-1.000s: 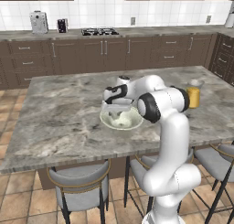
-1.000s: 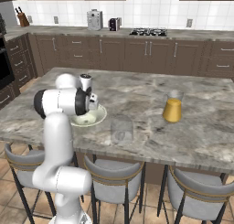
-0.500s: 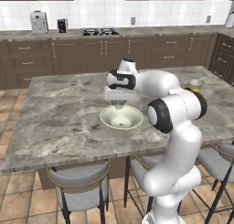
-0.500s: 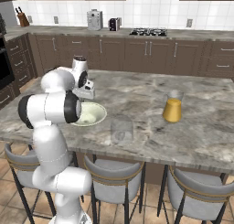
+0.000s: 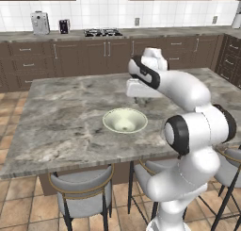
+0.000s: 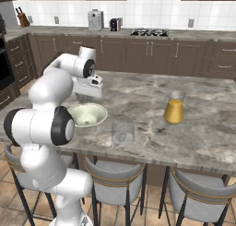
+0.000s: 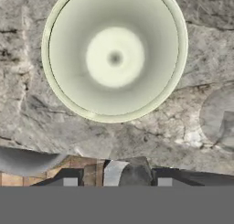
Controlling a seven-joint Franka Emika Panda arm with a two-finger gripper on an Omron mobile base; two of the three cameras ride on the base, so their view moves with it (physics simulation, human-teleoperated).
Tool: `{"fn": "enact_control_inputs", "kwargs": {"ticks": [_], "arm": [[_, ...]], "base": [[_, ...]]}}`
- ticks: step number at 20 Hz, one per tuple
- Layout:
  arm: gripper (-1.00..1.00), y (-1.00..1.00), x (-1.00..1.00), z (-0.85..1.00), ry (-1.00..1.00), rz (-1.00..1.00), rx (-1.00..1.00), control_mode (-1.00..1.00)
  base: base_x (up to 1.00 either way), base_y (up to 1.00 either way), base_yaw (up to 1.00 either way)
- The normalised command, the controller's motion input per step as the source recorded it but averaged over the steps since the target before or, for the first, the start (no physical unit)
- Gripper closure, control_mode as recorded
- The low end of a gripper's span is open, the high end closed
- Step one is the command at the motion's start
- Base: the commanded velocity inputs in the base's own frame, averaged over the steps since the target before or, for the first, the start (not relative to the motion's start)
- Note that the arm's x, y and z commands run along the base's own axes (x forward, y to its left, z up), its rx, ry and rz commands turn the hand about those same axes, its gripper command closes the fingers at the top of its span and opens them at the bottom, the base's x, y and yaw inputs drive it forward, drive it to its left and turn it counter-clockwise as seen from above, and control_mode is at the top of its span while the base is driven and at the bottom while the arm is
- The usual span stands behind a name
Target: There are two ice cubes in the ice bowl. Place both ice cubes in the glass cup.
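Note:
The ice bowl [image 5: 124, 120] [image 6: 87, 114] [image 7: 114, 56] sits on the island counter, pale cream-green, and its inside looks bare. My gripper [image 5: 138, 99] [image 6: 84, 97] [image 7: 117, 178] hangs above the bowl's near rim, pointing down. In the hand view a small whitish-grey ice cube [image 7: 124, 171] sits pinched between the dark fingertips [image 7: 68, 177]. The glass cup [image 6: 123, 130] [image 7: 223, 120] stands to the right of the bowl near the counter's front edge. A faint grey shape shows inside it, too vague to name.
A clear pitcher of yellow-orange juice [image 6: 174, 110] stands further right on the marble island [image 5: 66, 117]. Stools [image 6: 115, 181] line the near side. The back counter carries a stovetop [image 6: 149, 32] and small appliances.
The hand has risen out of the bowl and swung up over its near rim, with the cube in its fingers. The bowl has stayed put.

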Motion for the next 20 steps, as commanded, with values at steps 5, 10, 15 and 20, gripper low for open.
{"fn": "enact_control_inputs", "kwargs": {"ticks": [5,10,15,20], "arm": [[1.0,-0.94,-0.81,0.07,0.13,-0.04,-0.11,-1.0],[1.0,-1.0,-0.46,0.0,0.09,-0.05,0.01,-1.0],[1.0,-0.9,-0.14,0.0,0.05,-0.02,0.03,-1.0],[1.0,-0.21,0.02,-0.05,0.0,-0.02,0.01,-1.0]], "base": [[0.0,0.0,0.0],[0.0,0.0,0.0],[0.0,0.0,0.0],[0.0,0.0,0.0]]}}
